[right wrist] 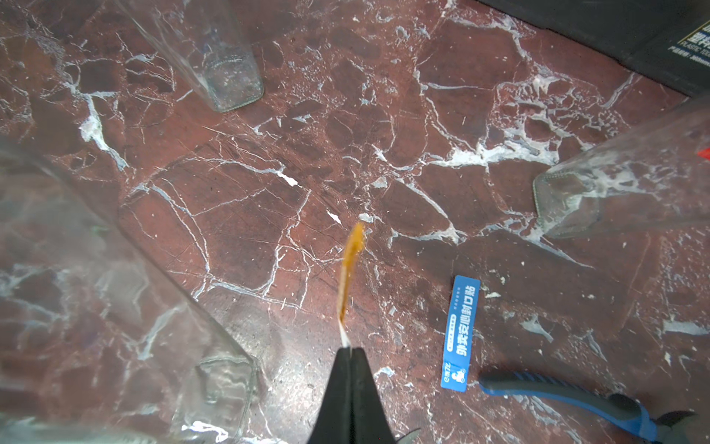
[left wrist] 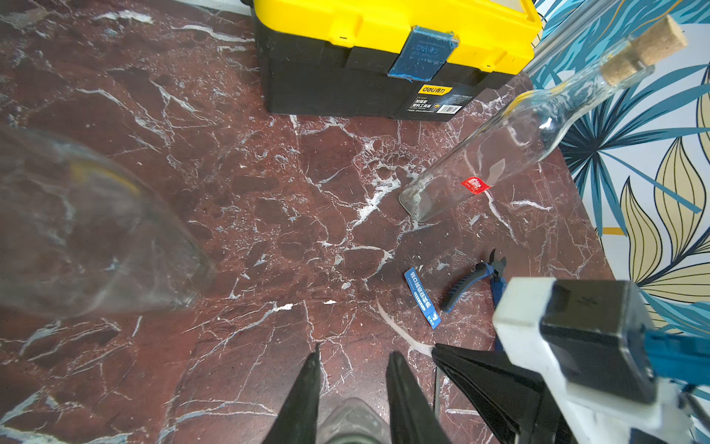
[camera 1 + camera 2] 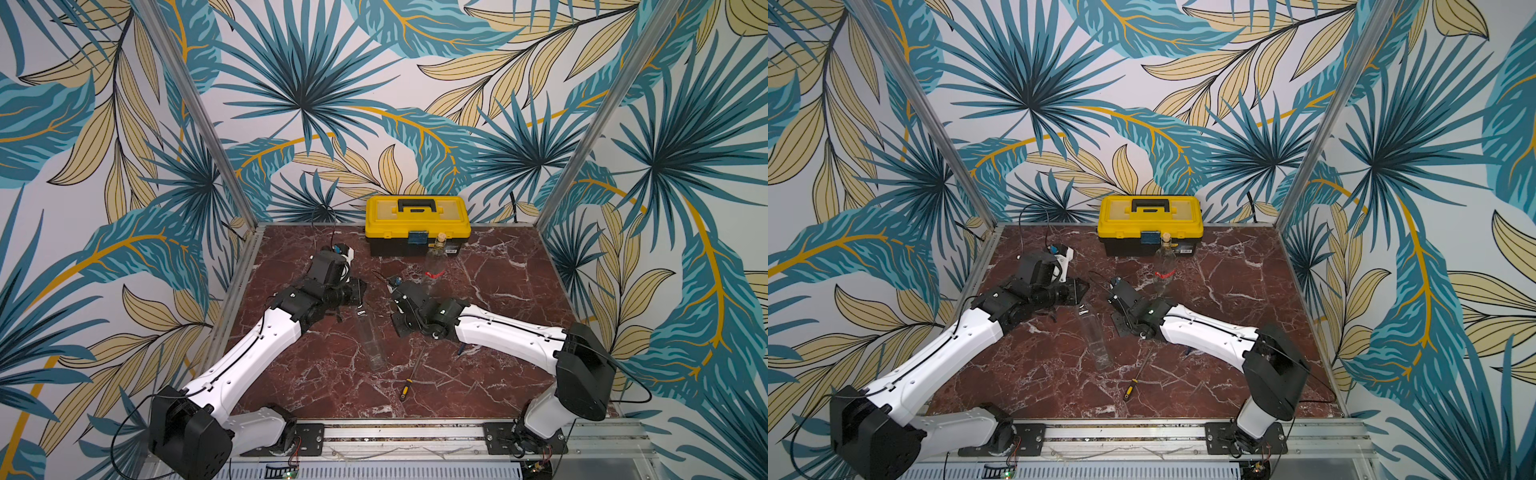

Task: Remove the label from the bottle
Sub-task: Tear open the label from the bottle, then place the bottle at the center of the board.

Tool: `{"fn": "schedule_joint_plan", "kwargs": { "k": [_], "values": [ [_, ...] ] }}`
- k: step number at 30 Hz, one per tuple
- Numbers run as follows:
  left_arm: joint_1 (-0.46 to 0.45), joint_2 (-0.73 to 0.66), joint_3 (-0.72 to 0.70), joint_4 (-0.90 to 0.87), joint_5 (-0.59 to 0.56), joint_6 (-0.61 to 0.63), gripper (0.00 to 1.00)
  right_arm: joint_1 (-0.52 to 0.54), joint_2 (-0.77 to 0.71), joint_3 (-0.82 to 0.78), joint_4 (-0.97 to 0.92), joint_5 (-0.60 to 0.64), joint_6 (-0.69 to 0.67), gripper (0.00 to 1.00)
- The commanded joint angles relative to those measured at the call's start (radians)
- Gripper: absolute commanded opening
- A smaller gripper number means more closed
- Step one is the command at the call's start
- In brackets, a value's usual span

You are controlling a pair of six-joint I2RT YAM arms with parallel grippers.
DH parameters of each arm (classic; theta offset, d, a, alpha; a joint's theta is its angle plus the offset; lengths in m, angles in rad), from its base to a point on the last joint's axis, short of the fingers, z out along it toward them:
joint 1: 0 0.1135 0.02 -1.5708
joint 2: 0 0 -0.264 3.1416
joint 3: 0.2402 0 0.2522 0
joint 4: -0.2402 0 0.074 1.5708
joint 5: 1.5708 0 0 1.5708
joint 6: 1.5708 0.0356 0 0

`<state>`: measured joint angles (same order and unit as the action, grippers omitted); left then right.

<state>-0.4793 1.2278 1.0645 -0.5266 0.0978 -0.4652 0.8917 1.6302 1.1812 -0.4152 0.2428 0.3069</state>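
Observation:
A tall clear glass bottle (image 3: 371, 336) shows in both top views, its upper end at my left gripper (image 3: 359, 291). In the left wrist view the left gripper (image 2: 354, 351) has a gap between its jaws, and grey glass of the bottle (image 2: 351, 419) sits between them, so it is shut on the bottle. My right gripper (image 1: 350, 348) is shut on the white end of a narrow orange and white label (image 1: 349, 269). The strip sticks out from the tips and its far end hangs free above the table. The same label (image 2: 395, 328) and right gripper (image 2: 434, 348) lie close beside the left jaws.
A second clear bottle (image 3: 434, 266) with a cork and a red sticker (image 2: 475, 185) stands before the yellow toolbox (image 3: 417, 216). A blue sticker (image 2: 422, 298) and blue-handled cutters (image 2: 472, 280) lie under the right arm. A screwdriver (image 3: 409, 380) lies near the front edge.

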Motion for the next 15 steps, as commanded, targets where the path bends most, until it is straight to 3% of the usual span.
{"fn": "schedule_joint_plan", "kwargs": {
  "k": [1, 7, 15],
  "values": [
    [-0.009, -0.025, -0.001, 0.043, 0.008, 0.016, 0.00, -0.002, -0.022, -0.017, 0.009, 0.014, 0.011, 0.00],
    [-0.015, -0.013, 0.058, 0.045, -0.007, 0.044, 0.00, -0.020, -0.002, -0.013, -0.009, 0.000, 0.023, 0.01],
    [-0.016, 0.028, 0.144, 0.060, -0.074, 0.097, 0.00, -0.039, 0.029, -0.051, 0.018, -0.055, 0.042, 0.25]
  ]
}}
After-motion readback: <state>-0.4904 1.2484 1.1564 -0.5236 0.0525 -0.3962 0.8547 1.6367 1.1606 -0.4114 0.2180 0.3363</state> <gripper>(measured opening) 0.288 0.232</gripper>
